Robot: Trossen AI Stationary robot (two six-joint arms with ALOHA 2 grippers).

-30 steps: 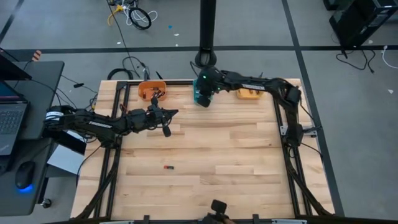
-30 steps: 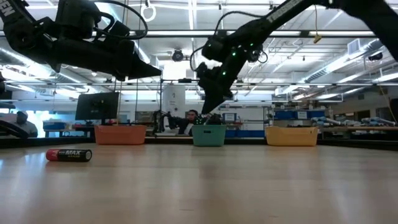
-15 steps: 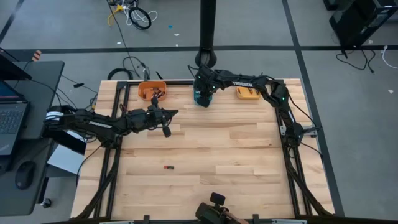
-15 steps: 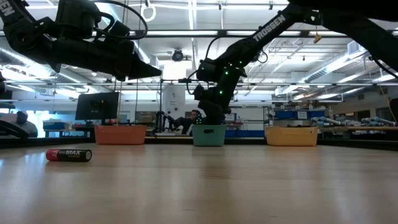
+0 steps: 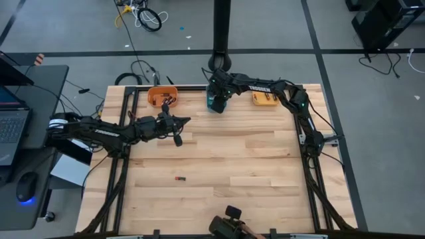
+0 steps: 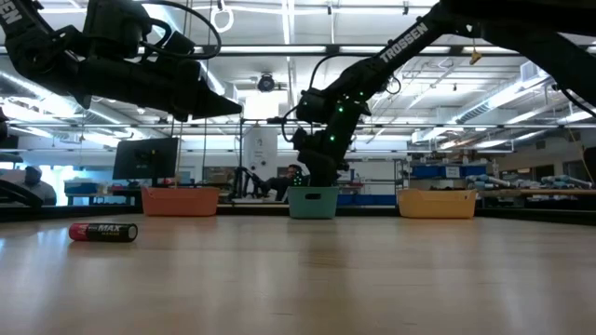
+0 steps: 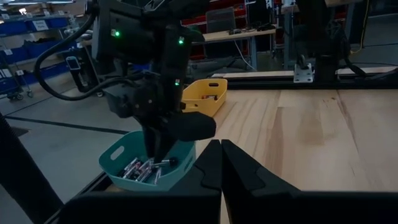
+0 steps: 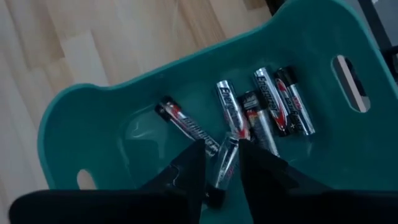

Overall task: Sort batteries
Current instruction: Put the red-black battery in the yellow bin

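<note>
- My right arm stretches from the right side across the far edge of the desk, its elbow bent, its wrist angled downward.
- My right gripper point(image 5: 216, 105) points down, its two fingers point(image 8: 186, 168) slightly parted with a battery point(image 8: 225, 163) between them; I cannot tell if they clamp it.
- My left arm reaches in level from the left side.
- My left gripper point(image 5: 178, 138) hangs above the desk, its fingers point(image 7: 208, 165) pressed together, holding nothing.

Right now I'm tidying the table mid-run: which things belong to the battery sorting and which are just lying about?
Part of the job:
loose battery
batteries in the teal bin
teal bin
orange bin
yellow bin
right gripper, over the teal bin
left gripper, waiting

Just lying about:
laptop
mouse
</note>
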